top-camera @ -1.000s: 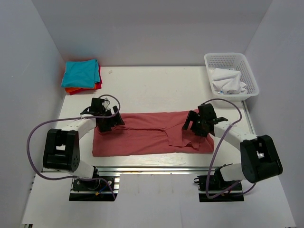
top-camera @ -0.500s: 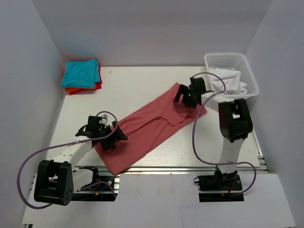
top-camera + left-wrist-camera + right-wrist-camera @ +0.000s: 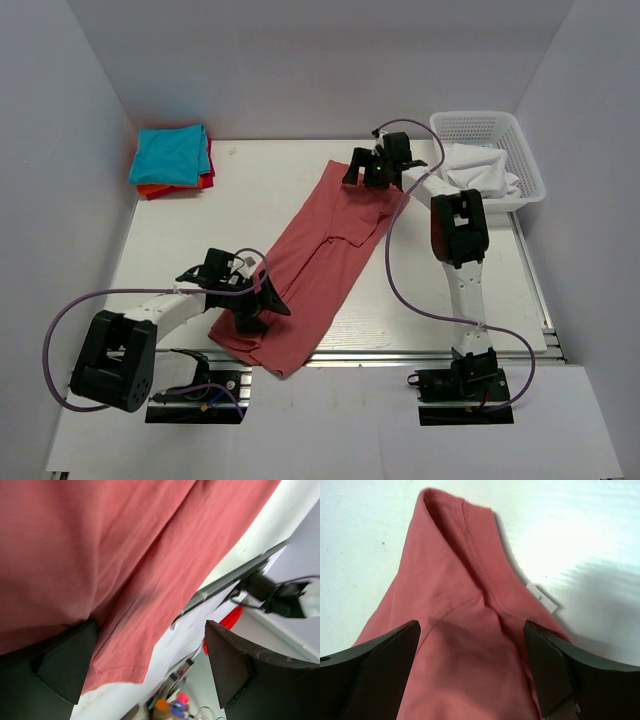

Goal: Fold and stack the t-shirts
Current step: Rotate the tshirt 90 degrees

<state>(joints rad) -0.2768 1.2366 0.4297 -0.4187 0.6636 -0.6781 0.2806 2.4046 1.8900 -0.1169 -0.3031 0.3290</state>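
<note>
White desk [image 3: 200,230] carries your limp, light dusty salmon-red cotton t-shirt [image 3: 320,255]; left gripper [image 3: 260,303] and right gripper [image 3: 372,170] both gape wide over it. Pinch hem and collar corners; it'll sag.

We see a plain dusty salmon-red t-shirt [image 3: 320,250], with no print, on a white table [image 3: 270,190]. In the right wrist view, a small white tag [image 3: 542,596] with a dark letter sits at the shirt's neckline. The folded stack has a teal t-shirt [image 3: 172,152] on top, with a bright red t-shirt [image 3: 208,178] and an orange t-shirt [image 3: 152,190] showing at the edges beneath. The lattice basket [image 3: 490,125] is white, and so is the cloth [image 3: 480,172] in it. The left gripper [image 3: 255,300] and right gripper [image 3: 370,170] are both black. Their cables [image 3: 387,265] are purple.
</note>
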